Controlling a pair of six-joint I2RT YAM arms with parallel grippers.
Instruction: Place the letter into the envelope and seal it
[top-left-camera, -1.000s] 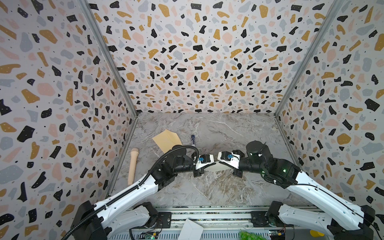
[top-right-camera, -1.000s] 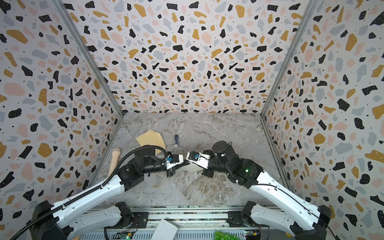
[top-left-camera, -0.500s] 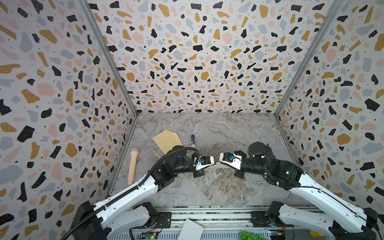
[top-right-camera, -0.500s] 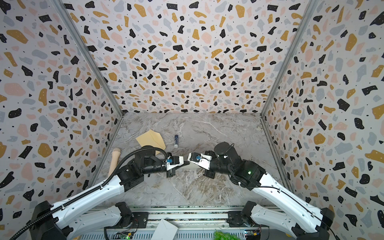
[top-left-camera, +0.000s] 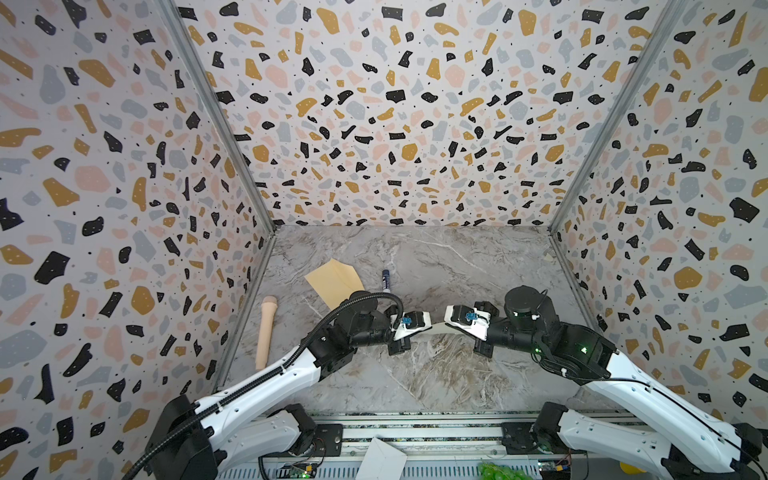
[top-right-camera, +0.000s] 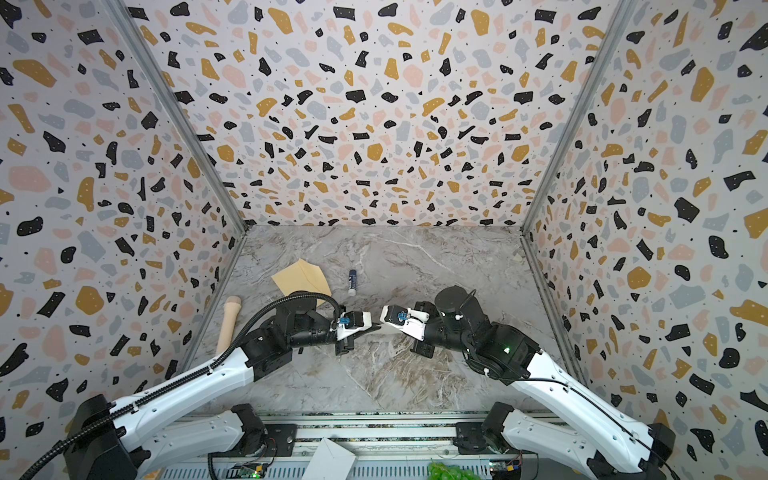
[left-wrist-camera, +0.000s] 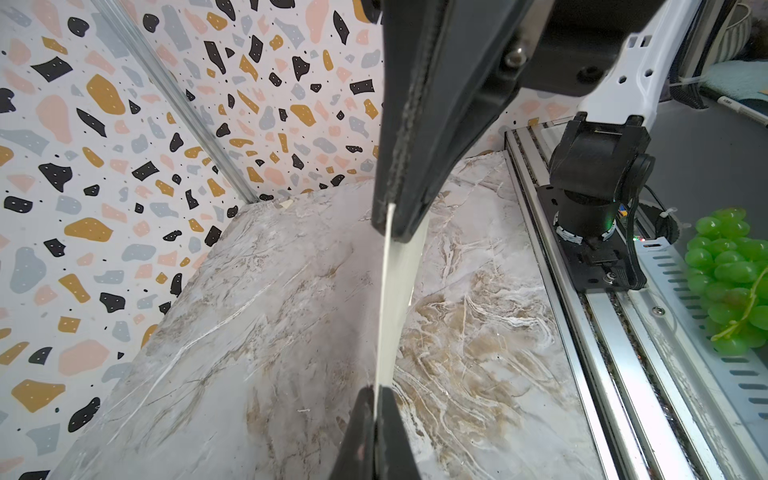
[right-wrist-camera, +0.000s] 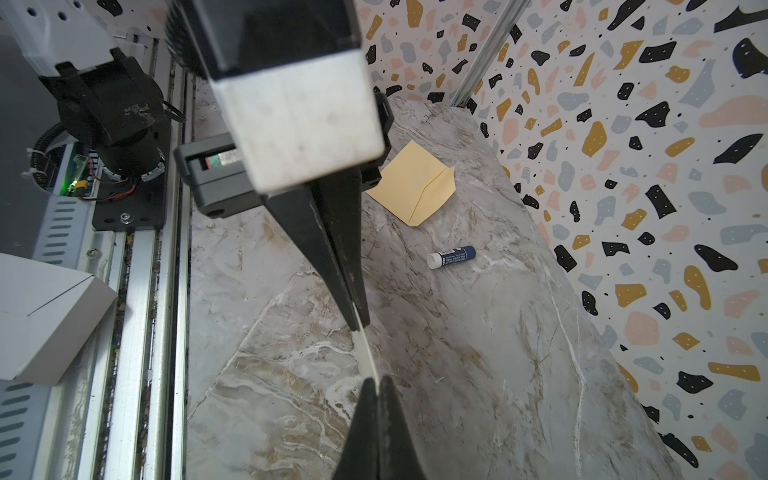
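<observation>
Your left claw (left-wrist-camera: 376, 392) and right claw (right-wrist-camera: 377, 384) each pinch an opposite edge of the cream paper letter (left-wrist-camera: 397, 291), held above the grey marble counter (top-left-camera: 415, 374). The plain tan kraft envelope (right-wrist-camera: 409, 187) lies well apart. Inserting and sealing remain.

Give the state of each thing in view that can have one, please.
left gripper, shut on the letter
right gripper, shut on the letter
letter, held between both grippers, above the table
envelope, lying on the table, letter not inside
glue stick, lying on its side, cap on
</observation>
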